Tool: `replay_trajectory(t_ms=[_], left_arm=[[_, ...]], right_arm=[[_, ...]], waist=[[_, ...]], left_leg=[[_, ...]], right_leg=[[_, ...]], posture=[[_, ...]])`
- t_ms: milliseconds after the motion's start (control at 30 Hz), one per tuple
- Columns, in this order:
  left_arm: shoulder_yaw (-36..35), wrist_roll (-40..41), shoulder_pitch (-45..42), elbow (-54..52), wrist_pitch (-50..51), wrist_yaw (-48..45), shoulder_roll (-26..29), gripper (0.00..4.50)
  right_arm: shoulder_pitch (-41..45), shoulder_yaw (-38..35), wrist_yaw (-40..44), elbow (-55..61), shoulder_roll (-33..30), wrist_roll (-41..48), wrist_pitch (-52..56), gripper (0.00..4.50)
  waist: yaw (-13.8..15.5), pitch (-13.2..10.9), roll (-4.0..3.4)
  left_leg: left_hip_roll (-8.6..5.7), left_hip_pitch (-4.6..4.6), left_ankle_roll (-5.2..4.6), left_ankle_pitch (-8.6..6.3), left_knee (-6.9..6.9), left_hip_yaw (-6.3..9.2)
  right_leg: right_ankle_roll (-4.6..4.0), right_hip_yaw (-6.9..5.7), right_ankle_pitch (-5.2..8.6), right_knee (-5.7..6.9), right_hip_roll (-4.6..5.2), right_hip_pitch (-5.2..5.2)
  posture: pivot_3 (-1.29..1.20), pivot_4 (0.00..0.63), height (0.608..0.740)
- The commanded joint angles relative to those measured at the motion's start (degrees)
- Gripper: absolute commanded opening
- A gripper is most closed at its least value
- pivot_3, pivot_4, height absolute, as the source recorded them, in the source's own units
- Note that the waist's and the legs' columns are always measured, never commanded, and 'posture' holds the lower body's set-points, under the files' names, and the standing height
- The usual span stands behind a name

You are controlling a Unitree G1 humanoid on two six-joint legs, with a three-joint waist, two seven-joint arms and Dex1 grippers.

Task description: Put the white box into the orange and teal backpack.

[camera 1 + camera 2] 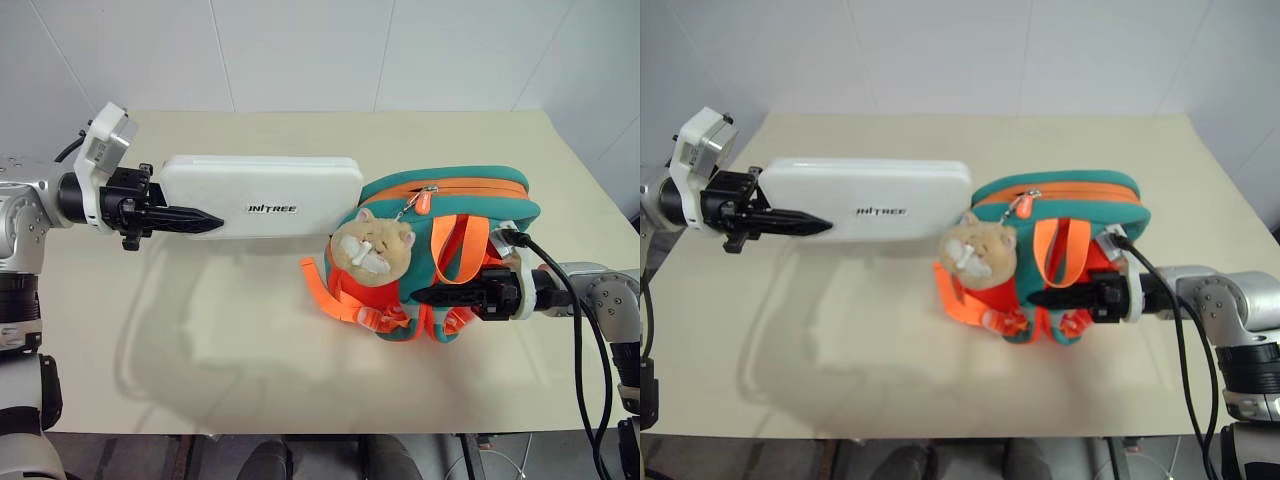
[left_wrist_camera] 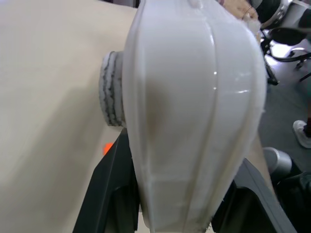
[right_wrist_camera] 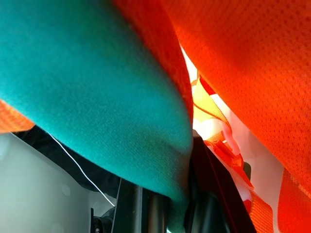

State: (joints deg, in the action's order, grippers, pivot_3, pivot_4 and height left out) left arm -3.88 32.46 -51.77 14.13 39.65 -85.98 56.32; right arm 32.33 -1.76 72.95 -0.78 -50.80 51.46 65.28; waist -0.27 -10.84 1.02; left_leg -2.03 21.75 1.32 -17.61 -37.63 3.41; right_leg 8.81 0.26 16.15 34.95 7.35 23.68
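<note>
Right gripper (image 1: 430, 296) is pinching the orange and teal backpack (image 1: 450, 200); left gripper (image 1: 205, 222) is clamping the white box (image 1: 260, 195) above the table (image 1: 200, 330).

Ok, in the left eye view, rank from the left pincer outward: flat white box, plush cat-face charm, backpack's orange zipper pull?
1. Flat white rectangular box: clamped in the left pincer at its left end.
2. Tan plush cat-face charm: past the box's right end, on the orange and teal backpack's front.
3. Orange zipper pull: just right of the charm, higher up.
</note>
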Motion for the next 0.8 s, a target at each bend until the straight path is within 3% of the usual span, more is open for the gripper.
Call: replay_trajectory(t_ms=[33, 300, 500, 800], left_arm=[[-4.2, 5.2, -2.7, -3.0, 2.4, -1.9, 0.7, 1.32], [-3.0, 5.4, 2.2, -7.9, 1.5, -1.1, -0.7, 1.32], [-1.7, 0.1, 2.1, -5.4, -8.5, 1.3, -3.8, 1.32], [-2.8, -7.0, -4.8, 4.6, -24.3, 7.0, -8.8, 1.32]], right_arm=[[-0.2, -0.5, 0.3, 0.1, 0.4, -0.2, -0.5, 0.52], [0.2, -0.2, 0.5, -0.1, 1.1, -0.9, -0.6, 0.52], [-0.1, -0.6, 0.5, 0.3, 1.2, -1.0, -0.5, 0.52], [-1.5, -1.1, 0.3, 0.9, 1.0, -0.8, -0.6, 0.52]], waist=[[0.0, 0.0, 0.00], [0.0, 0.0, 0.00], [0.1, 0.0, 0.00], [0.3, 0.0, 0.01]], left_leg=[[0.00, 0.00, 0.00, 0.00, 0.00, 0.00], [0.02, 0.00, 0.02, 0.01, -0.01, -0.01], [0.01, 0.00, 0.02, 0.01, -0.12, -0.01], [-0.04, 0.01, 0.03, 0.01, -0.22, 0.00]], right_leg=[[0.00, 0.00, 0.00, 0.00, 0.00, 0.00], [0.00, 0.01, 0.00, 0.01, -0.01, 0.00], [0.00, 0.01, 0.00, 0.05, 0.00, -0.02], [0.04, 0.00, -0.02, 0.05, 0.03, -0.06]], posture=[[0.00, 0.150, 0.740], [0.00, 0.150, 0.740], [0.00, 0.150, 0.740], [0.00, 0.150, 0.740]])
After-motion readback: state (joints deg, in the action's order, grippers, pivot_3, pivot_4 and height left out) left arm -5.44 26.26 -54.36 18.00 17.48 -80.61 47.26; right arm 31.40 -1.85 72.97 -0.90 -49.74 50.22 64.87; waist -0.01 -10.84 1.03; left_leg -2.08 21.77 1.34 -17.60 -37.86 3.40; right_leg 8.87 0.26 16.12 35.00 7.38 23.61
